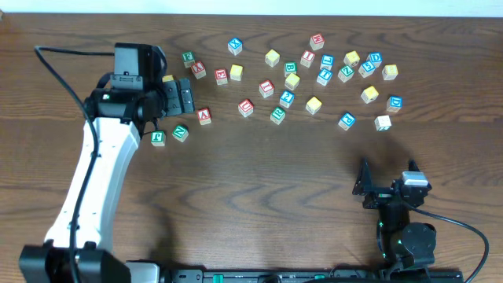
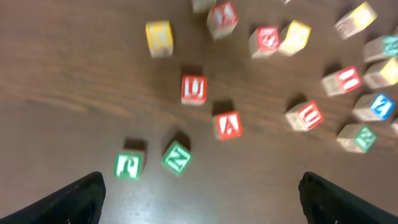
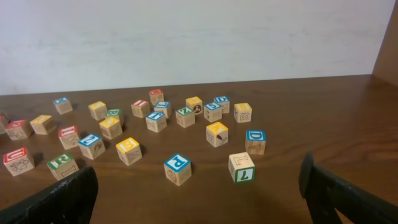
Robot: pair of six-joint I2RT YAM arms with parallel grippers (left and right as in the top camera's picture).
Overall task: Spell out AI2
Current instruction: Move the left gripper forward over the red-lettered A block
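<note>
A red A block (image 1: 204, 116) lies left of centre, and shows in the left wrist view (image 2: 228, 125). My left gripper (image 1: 184, 94) is open and empty, up-left of the A block. In its wrist view the fingers (image 2: 202, 205) frame bare table, with the A block ahead and a little right. My right gripper (image 1: 387, 179) is open and empty at the front right, far from the blocks; its fingers (image 3: 199, 199) frame bare table. I cannot pick out the I and 2 blocks for sure.
A red U block (image 2: 193, 89), a green P block (image 2: 129, 165) and a green N block (image 2: 176, 157) lie close to the A block. Several more letter blocks are scattered across the back of the table (image 1: 259, 181). A cream-topped block (image 3: 178, 168) lies nearest my right gripper.
</note>
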